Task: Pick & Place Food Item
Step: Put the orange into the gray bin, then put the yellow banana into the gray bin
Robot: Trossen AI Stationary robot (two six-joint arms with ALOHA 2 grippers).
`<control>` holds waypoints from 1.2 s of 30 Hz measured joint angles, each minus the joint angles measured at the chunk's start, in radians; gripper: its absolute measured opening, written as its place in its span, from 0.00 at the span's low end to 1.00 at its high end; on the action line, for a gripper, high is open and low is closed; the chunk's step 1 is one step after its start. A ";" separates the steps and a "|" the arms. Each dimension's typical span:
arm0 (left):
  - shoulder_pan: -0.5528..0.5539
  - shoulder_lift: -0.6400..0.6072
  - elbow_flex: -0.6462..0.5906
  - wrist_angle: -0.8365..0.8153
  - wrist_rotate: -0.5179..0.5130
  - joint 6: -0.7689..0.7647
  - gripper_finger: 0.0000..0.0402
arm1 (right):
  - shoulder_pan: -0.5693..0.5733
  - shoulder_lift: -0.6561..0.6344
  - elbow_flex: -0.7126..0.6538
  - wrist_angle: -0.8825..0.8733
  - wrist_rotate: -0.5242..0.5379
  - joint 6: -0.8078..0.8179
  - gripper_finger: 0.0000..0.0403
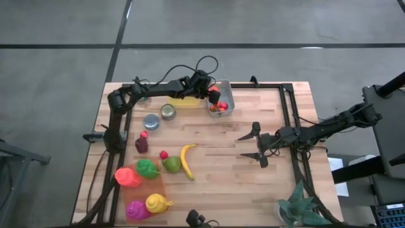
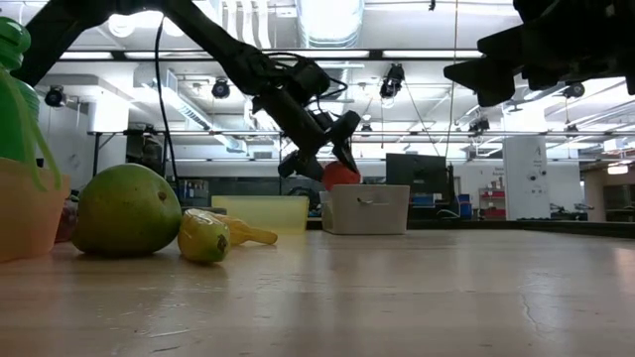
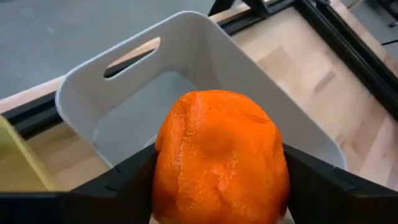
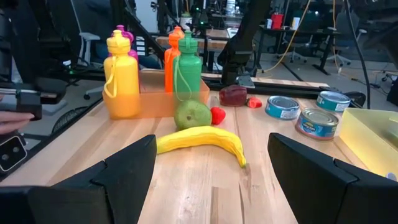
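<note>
An orange fruit [image 3: 221, 155] with dimpled peel sits between the fingers of my left gripper [image 1: 213, 95], which is shut on it. It hangs over the open grey bin [image 3: 124, 87] at the table's far side. The low view shows the fruit [image 2: 339, 175] just above the bin's rim [image 2: 365, 188]. Small red items [image 1: 219, 107] lie inside the bin. My right gripper [image 1: 256, 144] waits open at the table's right middle, with nothing between its fingers [image 4: 124, 174]. My left gripper pinches the orange fruit between its two fingers, one on each opposite side [image 3: 163, 168]. The fingers slant downward, coming from the table's left toward the bin. The fruit is lifted clear, hanging over the bin's opening.
A yellow container [image 1: 183, 101] and three cans [image 1: 159, 116] stand left of the bin. A banana [image 1: 187, 161], a green fruit [image 1: 171, 164], small red pieces [image 1: 164, 154] and bottles in an orange tray [image 1: 142, 183] fill the near left. Black rails [image 1: 294, 126] run along the right.
</note>
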 joint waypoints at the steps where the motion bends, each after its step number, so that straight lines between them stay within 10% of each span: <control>1: 0.000 0.000 0.000 -0.004 -0.004 0.000 0.72 | 0.000 0.000 0.000 0.000 0.000 0.000 0.76; 36: -0.001 -0.007 0.000 0.003 0.036 0.007 0.97 | 0.000 0.000 0.000 0.000 0.000 0.000 0.76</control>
